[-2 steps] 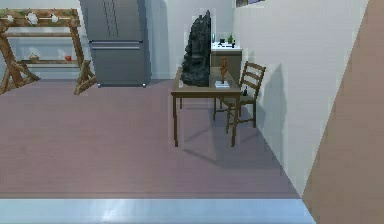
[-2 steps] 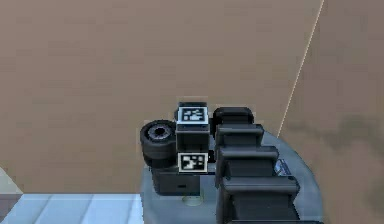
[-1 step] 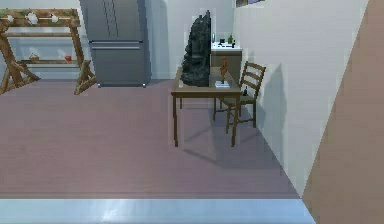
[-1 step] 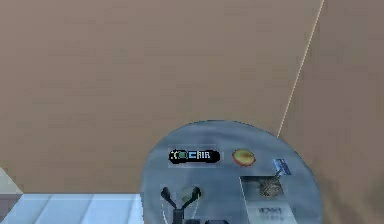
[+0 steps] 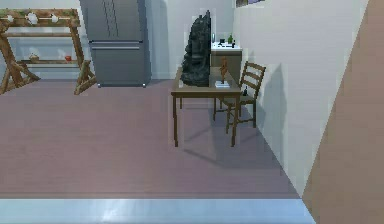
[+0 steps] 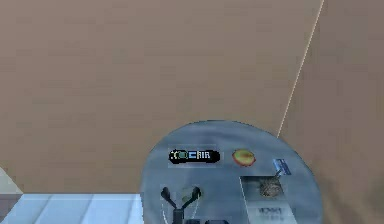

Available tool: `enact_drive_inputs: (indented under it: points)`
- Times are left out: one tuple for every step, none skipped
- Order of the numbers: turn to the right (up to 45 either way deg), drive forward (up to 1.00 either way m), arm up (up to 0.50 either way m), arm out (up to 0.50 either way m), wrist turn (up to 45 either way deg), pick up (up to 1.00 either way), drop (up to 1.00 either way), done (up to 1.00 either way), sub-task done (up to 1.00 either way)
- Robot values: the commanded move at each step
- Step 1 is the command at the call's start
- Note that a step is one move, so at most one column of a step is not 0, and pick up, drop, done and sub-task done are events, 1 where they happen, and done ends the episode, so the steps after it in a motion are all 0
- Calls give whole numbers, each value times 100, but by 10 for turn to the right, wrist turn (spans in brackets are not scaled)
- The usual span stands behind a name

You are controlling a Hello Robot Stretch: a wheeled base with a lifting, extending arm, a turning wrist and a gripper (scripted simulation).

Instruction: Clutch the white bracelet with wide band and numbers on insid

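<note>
A small wooden table (image 5: pixel 182 93) stands ahead by the right-hand wall. On it are a tall dark statue (image 5: pixel 197 50), a thin reddish thing (image 5: pixel 224 68) and a small pale thing (image 5: pixel 222 84) too small to name. In the arm side view, the gripper (image 6: pixel 182 195) shows its dark fingers at the bottom edge, in front of a round grey disc (image 6: pixel 230 140). Right of the fingers sits a grey box with a dark round thing on it and blurred marks (image 6: pixel 265 190) on its front. I cannot tell whether the gripper holds anything.
A wooden chair (image 5: pixel 246 92) stands at the table's right, against the pale wall (image 5: pixel 300 70). A grey fridge (image 5: pixel 117 40) and a wooden rack (image 5: pixel 40 45) with small items line the back. Purple floor (image 5: pixel 90 140) lies open ahead. A tan wall (image 6: pixel 150 70) is close on the arm side.
</note>
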Motion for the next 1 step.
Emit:
enact_drive_inputs:
  points:
    - [0,0,10,0,0,0,0,0,0]
